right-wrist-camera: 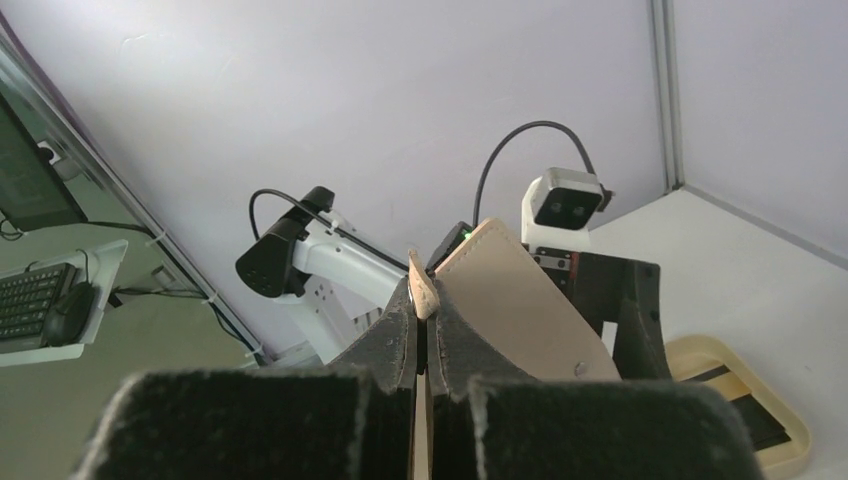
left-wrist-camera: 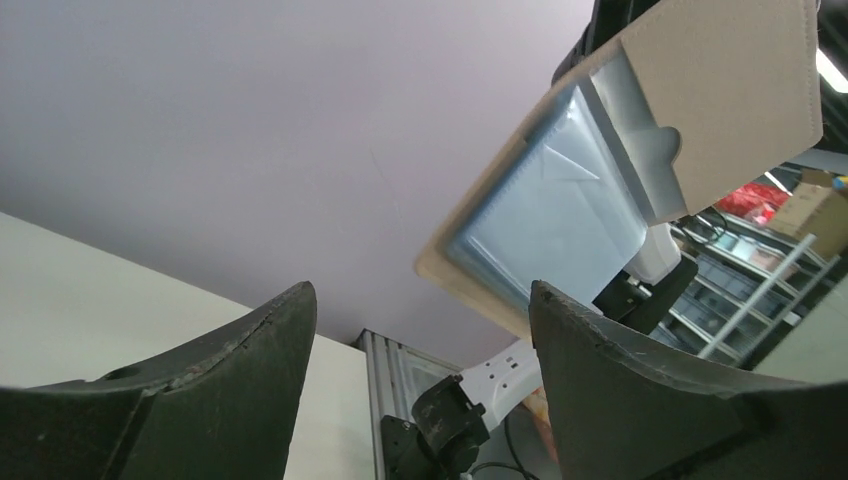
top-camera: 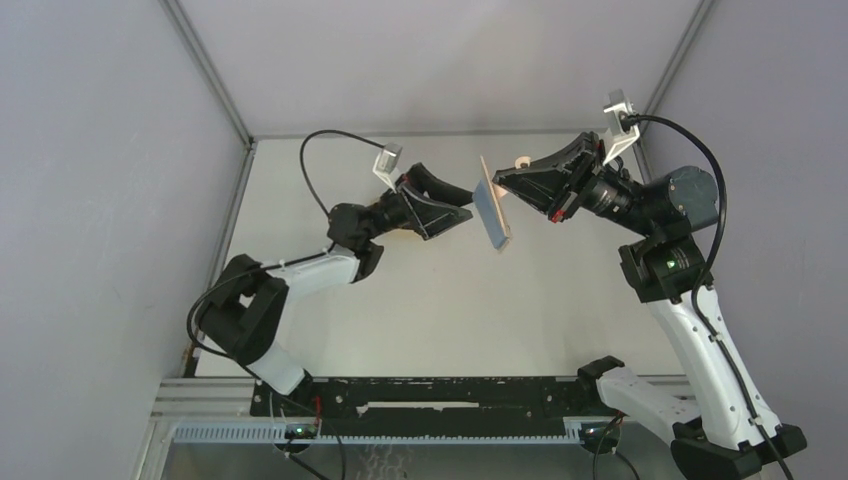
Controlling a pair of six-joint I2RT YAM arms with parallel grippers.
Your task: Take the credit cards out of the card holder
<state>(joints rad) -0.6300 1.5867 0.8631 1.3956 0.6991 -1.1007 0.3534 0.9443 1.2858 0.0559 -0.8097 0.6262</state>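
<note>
Aloft, right jaws pinch one edge of the card holder; left jaws gape wide beside it.

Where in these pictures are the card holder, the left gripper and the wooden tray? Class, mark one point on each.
card holder (left-wrist-camera: 560, 215): left wrist view, on its blue inner pocket.
left gripper (left-wrist-camera: 420, 300): left wrist view, midway between its open fingertips.
tray (right-wrist-camera: 790, 425): right wrist view, on its pale rim.

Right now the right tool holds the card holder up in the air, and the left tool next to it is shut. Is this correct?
No, the left tool is open, its jaws wide apart in the left wrist view. The right tool does hold the card holder up in the air.
</note>
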